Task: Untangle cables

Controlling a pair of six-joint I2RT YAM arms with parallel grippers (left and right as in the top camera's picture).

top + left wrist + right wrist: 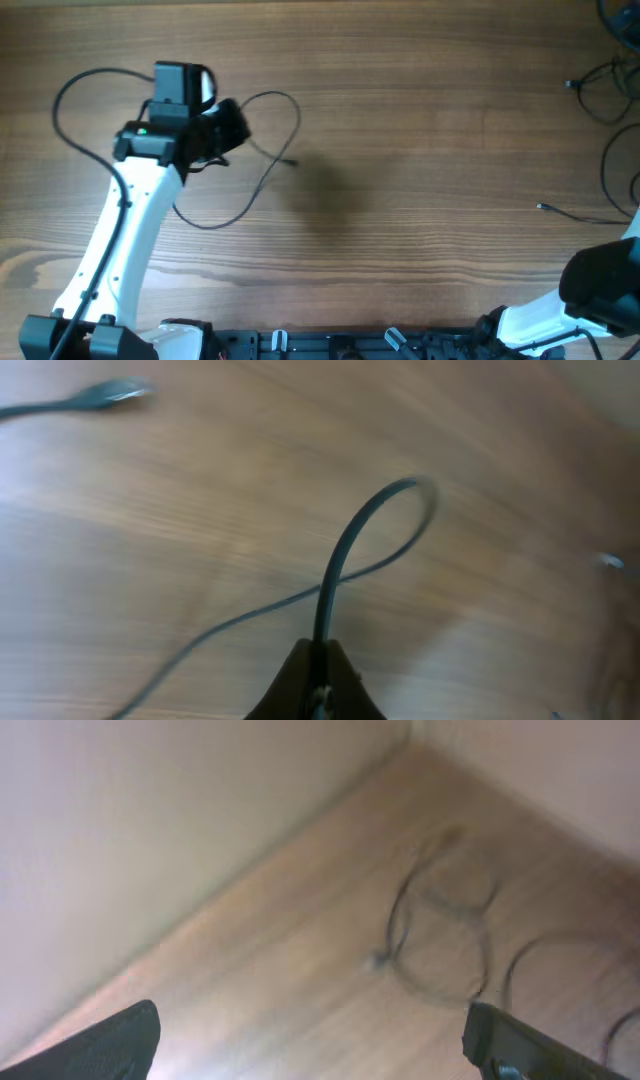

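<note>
One thin black cable [210, 227] lies in loose loops on the L side of the wood table [420, 80]. One loop runs behind the left arm [120, 230], another curls to its R, and a small plug end [292, 162] lies just beyond that. The left gripper [228, 130] has this cable. In the L wrist view its jaws are pinched tight on the cord [350, 540] w/ no gap, and the cord rises from the tips [320, 660] into a small arch before crossing over its own run on the table. A second plug [115, 392] shows blurred at top L. The other cables [600, 95] lie well apart at the far R edge, in loose loops partly cut off by the frame. One loose end [541, 207] points toward mid-table. The right arm [600, 285] sits at bottom R, near them. In the R wrist view the right gripper [315, 1045] is spread wide w/ nothing between its fingers [110, 1040]. Blurred cable loops [440, 935] lie on the table ahead of it, not touched.
</note>
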